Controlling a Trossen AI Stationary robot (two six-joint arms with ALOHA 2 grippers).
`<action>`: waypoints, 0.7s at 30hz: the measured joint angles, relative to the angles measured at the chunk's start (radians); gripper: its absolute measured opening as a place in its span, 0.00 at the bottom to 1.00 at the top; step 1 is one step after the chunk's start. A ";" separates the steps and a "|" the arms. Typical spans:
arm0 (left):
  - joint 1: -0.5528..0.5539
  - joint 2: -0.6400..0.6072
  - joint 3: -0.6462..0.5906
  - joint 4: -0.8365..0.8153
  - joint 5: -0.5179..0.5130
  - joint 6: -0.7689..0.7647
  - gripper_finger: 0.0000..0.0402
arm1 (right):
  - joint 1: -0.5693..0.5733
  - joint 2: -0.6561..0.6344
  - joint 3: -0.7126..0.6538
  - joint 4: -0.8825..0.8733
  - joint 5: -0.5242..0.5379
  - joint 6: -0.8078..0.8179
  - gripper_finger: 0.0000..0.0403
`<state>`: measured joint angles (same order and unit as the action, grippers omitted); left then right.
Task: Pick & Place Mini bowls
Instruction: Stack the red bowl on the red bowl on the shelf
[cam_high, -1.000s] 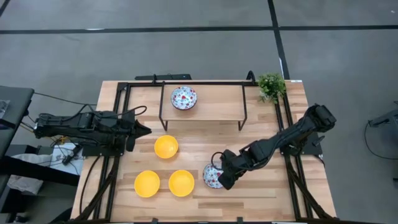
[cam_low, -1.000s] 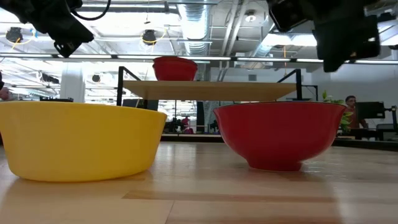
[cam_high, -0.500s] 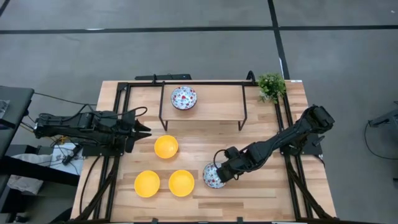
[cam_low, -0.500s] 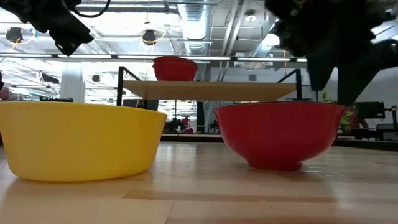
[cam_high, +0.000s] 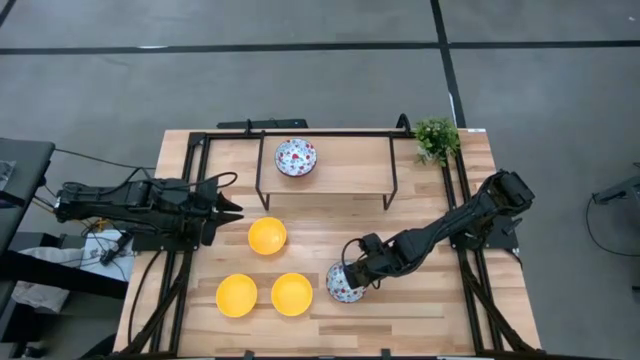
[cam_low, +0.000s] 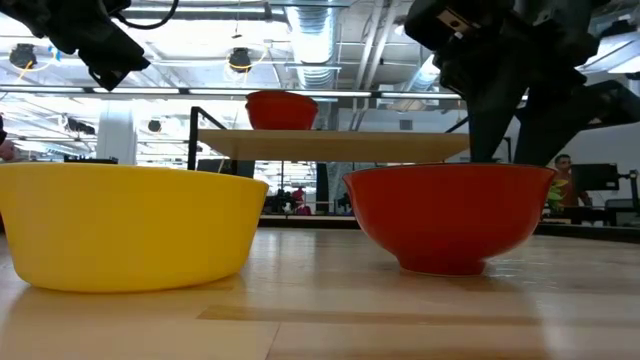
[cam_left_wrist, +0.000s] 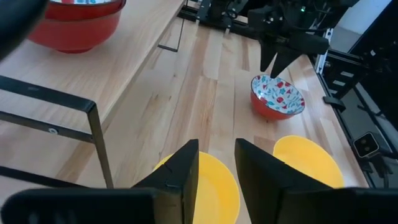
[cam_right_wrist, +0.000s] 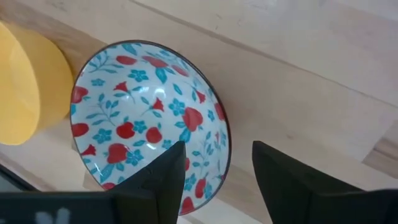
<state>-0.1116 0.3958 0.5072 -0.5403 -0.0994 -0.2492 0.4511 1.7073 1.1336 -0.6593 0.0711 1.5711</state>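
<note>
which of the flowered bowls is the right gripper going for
The flowered bowl on the tabletop beside the yellow bowls: the right gripper has its open fingers astride its rim. The other two flowered bowls sit stacked up on the shelf.

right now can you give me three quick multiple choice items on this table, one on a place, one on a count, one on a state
1. Where are the floral bowls farthest from the arms?
A. on the raised shelf
B. beside the plant
C. off the table

2. How many yellow bowls are there?
A. one
B. three
C. five

3. How do the right gripper jaws stand?
A. shut on a yellow bowl
B. open astride the near floral bowl rim
C. shut above the shelf

Answers: 1 A, the high view shows them on the shelf. 2 B, three lie left of centre. 3 B, the right wrist view shows the rim between them.
</note>
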 joint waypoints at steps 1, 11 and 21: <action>0.000 0.000 0.000 0.000 0.000 0.002 0.26 | 0.000 0.000 0.000 0.001 0.000 0.000 0.43; 0.000 0.001 0.000 0.002 0.000 0.003 0.26 | 0.000 0.000 -0.063 0.088 0.007 0.028 0.44; 0.000 0.001 0.000 0.003 0.001 0.006 0.26 | -0.002 0.006 -0.080 0.113 0.008 0.018 0.38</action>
<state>-0.1116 0.3965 0.5072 -0.5377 -0.0982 -0.2436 0.4492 1.7133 1.0534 -0.5466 0.0788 1.5890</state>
